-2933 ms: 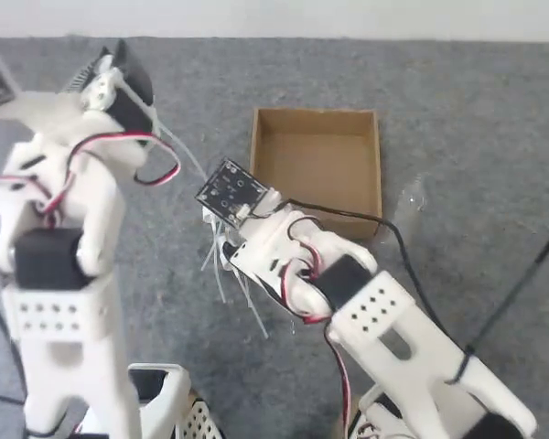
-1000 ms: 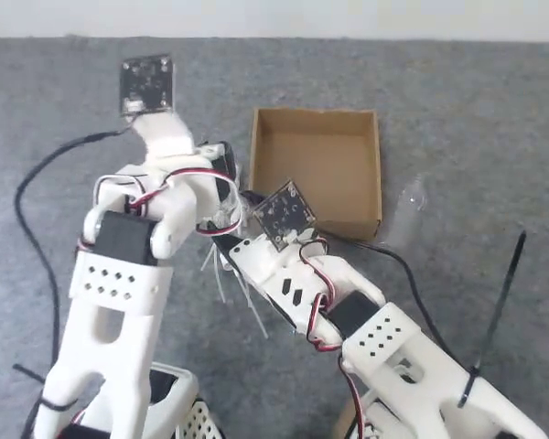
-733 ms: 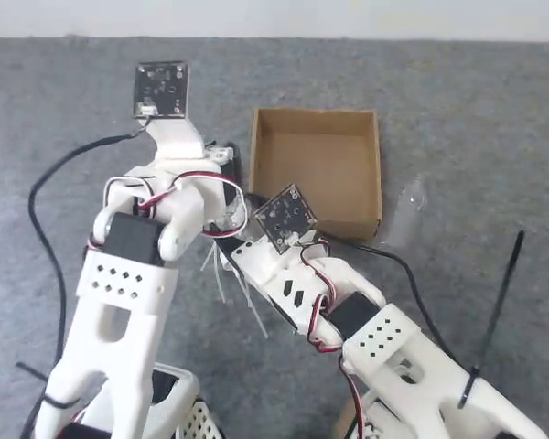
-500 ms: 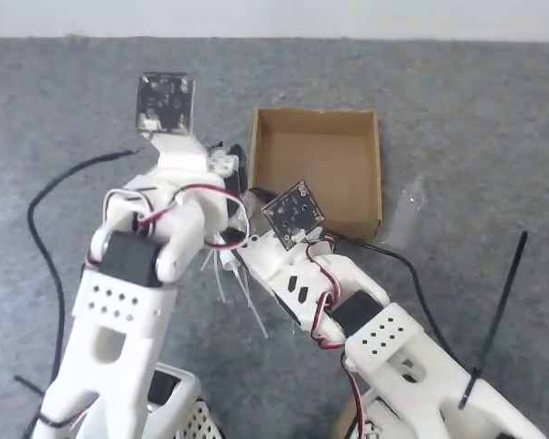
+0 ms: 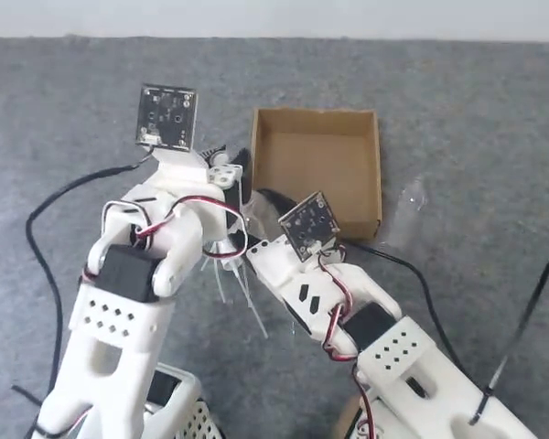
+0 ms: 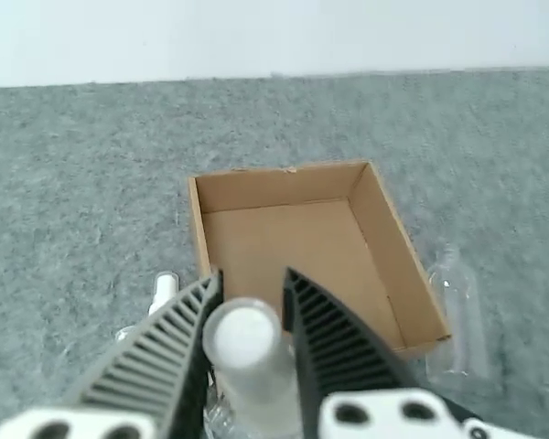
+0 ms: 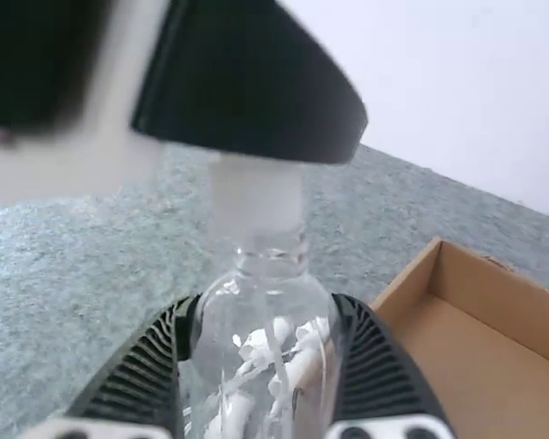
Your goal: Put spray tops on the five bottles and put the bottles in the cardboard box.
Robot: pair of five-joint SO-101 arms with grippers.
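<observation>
High view, layout: both arms meet just left of the open brown cardboard box; a spare clear plastic bottle lies on the carpet to its right.
Left gripper: opening around the white cylindrical spray top.
Right gripper: clamped around the upright clear plastic bottle, with the top on its neck.
Risk, misthreading: likely if top and neck sit off axis.
Risk, slip: the smooth bottle may turn in the jaws under twist.
Risk, scatter: loose white spray tops with thin tubes lie beneath the arms, so a low sweep could displace them.
Right wrist view: gives the neck joint, which the arms cover from above.
Left wrist view: gives the jaws around the top.
</observation>
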